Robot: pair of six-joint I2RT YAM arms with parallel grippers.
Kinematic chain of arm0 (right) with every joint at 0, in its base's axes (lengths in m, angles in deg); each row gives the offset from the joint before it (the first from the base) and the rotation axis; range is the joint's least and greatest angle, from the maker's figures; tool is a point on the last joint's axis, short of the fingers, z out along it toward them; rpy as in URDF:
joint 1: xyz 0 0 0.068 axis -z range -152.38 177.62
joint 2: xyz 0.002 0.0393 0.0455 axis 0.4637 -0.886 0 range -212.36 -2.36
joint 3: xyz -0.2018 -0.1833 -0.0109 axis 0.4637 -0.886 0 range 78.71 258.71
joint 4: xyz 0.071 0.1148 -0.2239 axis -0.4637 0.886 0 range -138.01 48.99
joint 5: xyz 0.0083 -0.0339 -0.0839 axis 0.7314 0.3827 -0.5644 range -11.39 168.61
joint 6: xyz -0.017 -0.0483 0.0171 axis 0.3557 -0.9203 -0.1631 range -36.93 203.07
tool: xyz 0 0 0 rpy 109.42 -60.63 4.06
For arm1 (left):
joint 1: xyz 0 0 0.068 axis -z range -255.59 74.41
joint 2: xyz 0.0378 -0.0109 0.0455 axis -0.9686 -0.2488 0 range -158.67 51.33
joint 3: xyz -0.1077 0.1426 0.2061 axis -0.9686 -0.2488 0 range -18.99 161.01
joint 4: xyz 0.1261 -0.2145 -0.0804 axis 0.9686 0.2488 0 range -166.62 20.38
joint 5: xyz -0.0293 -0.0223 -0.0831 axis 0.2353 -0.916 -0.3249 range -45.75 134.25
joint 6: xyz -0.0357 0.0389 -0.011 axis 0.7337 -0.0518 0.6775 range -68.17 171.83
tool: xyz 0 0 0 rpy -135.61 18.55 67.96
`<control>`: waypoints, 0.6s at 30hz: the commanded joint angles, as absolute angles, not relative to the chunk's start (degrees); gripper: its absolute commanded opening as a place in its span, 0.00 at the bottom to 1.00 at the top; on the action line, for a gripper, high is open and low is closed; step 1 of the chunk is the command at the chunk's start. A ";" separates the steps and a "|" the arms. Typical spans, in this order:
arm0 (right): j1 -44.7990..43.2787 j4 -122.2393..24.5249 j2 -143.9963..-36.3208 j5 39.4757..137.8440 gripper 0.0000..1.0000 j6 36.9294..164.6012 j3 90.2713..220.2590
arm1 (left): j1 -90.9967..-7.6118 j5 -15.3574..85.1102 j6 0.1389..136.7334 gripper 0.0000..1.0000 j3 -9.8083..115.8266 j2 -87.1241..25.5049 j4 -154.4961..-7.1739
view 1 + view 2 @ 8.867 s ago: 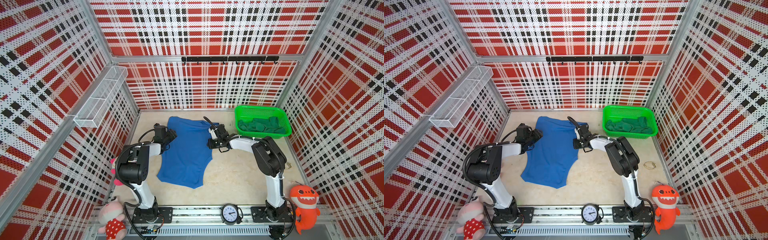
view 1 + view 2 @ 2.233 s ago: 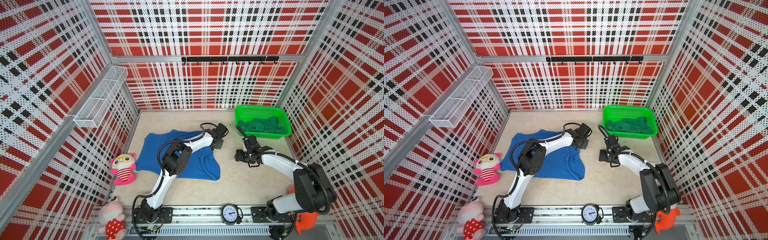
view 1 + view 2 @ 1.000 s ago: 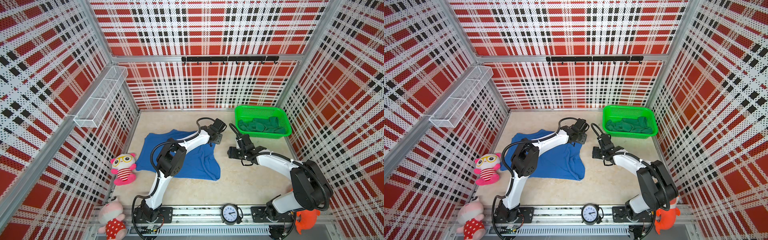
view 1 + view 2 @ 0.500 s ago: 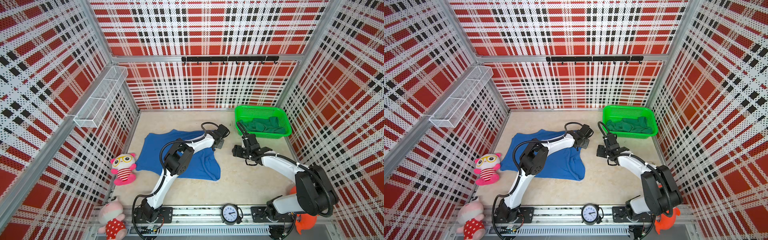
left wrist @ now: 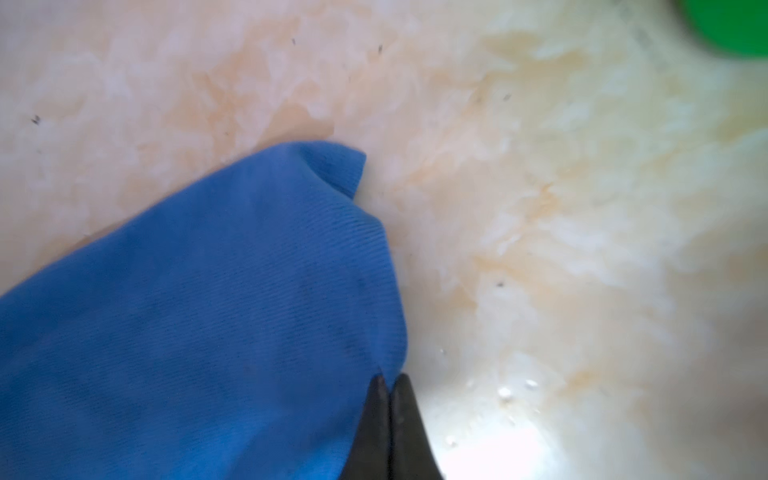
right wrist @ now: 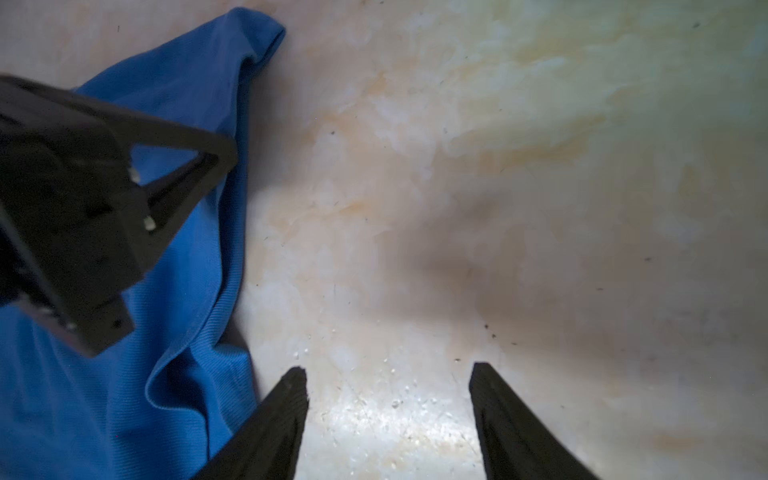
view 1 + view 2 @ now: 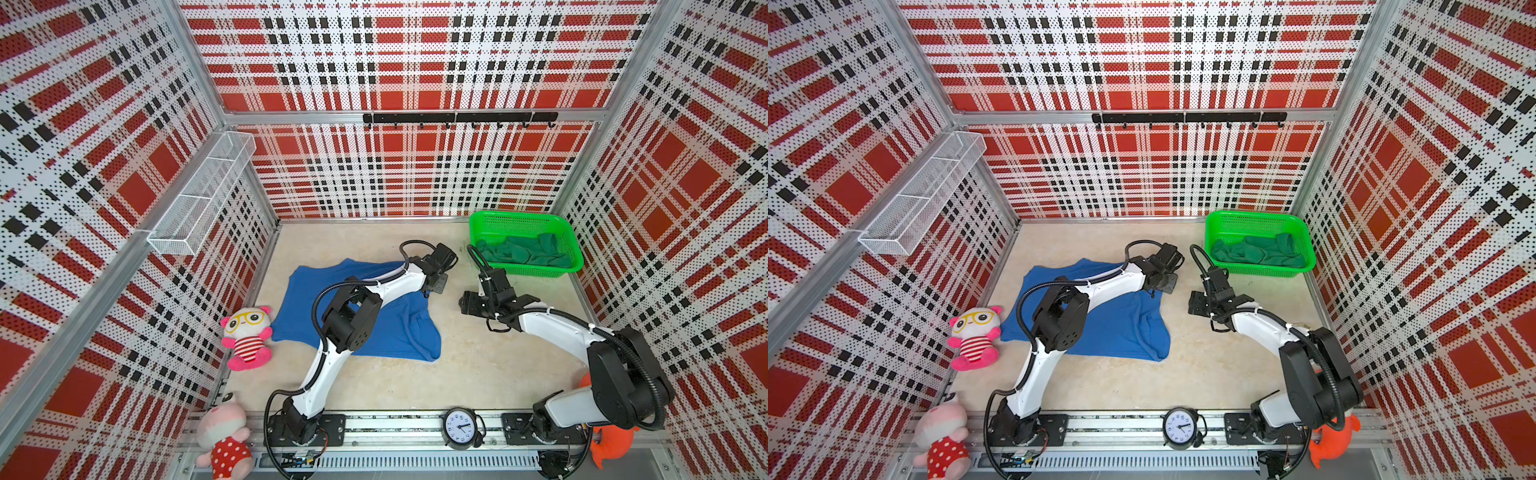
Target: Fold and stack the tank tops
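Pinching only the edge of the blue tank top (image 7: 403, 332), spread at centre-left in both top views, the clenched left end effector (image 5: 387, 384) may lose it on lifting. The right end effector (image 6: 388, 378) gapes empty over the worktop (image 6: 519, 208); the dark green tank top (image 7: 523, 251) sits in the basket (image 7: 519, 218), upper right.

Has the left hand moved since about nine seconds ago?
Yes. The left hand crossed rightward toward the green basket, reaching the blue tank top's edge nearest it.

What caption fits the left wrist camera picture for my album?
The left gripper pinches shut on the edge of the blue tank top, above the beige table.
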State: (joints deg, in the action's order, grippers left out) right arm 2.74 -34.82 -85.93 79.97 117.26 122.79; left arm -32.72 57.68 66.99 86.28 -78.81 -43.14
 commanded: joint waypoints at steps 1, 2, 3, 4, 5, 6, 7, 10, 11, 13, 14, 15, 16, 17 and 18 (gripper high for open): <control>1.24 -37.08 -87.68 80.88 0.66 118.26 123.17 | -34.13 54.37 66.62 0.05 86.35 -74.47 -42.86; 0.94 -37.35 -87.89 81.05 0.66 118.38 123.27 | -34.41 53.88 66.60 0.04 86.14 -74.15 -43.02; 0.61 -37.61 -88.15 81.15 0.66 118.48 123.40 | -34.70 53.69 66.60 0.00 85.82 -73.87 -43.21; 0.23 -37.72 -88.37 81.16 0.66 118.49 123.45 | -34.89 53.70 66.60 0.00 85.56 -73.66 -43.30; 0.04 -37.81 -88.34 81.18 0.66 118.57 123.53 | -35.05 53.73 66.53 0.00 85.30 -73.44 -43.30; -0.14 -37.94 -88.32 81.20 0.66 118.72 123.46 | -35.28 53.80 66.46 0.00 85.03 -73.17 -43.30; -0.28 -38.26 -88.32 81.48 0.66 118.75 123.37 | -35.62 53.61 66.34 0.00 84.74 -72.84 -43.39; -2.18 -39.63 -88.58 81.69 0.66 118.04 123.55 | -37.14 51.12 66.31 0.00 83.24 -71.23 -44.45; -3.12 -39.58 -88.95 81.23 0.67 117.51 123.98 | -37.73 50.40 66.29 0.00 82.66 -70.54 -44.97; -5.45 -39.27 -90.67 79.88 0.68 116.39 125.01 | -38.84 49.36 65.79 0.00 81.80 -69.30 -45.41; -6.24 -39.24 -91.61 79.39 0.68 116.11 125.47 | -39.25 48.84 65.41 0.00 81.61 -68.92 -45.40; -7.00 -39.18 -92.75 79.02 0.69 115.88 125.89 | -39.70 48.57 64.90 0.00 81.30 -68.56 -45.41; -7.64 -39.26 -93.82 78.73 0.70 115.78 126.42 | -39.96 48.47 64.33 0.00 80.92 -68.20 -45.32; -8.24 -39.38 -94.70 78.54 0.70 115.68 126.97 | -40.16 48.41 63.94 0.00 80.65 -67.83 -45.33; -8.85 -39.39 -95.55 78.16 0.71 115.53 127.50 | -40.43 48.09 63.41 0.00 80.19 -67.47 -45.32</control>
State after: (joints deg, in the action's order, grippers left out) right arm -7.34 -38.29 -93.29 80.00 116.63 125.63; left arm -39.61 50.18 65.68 81.10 -71.05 -44.10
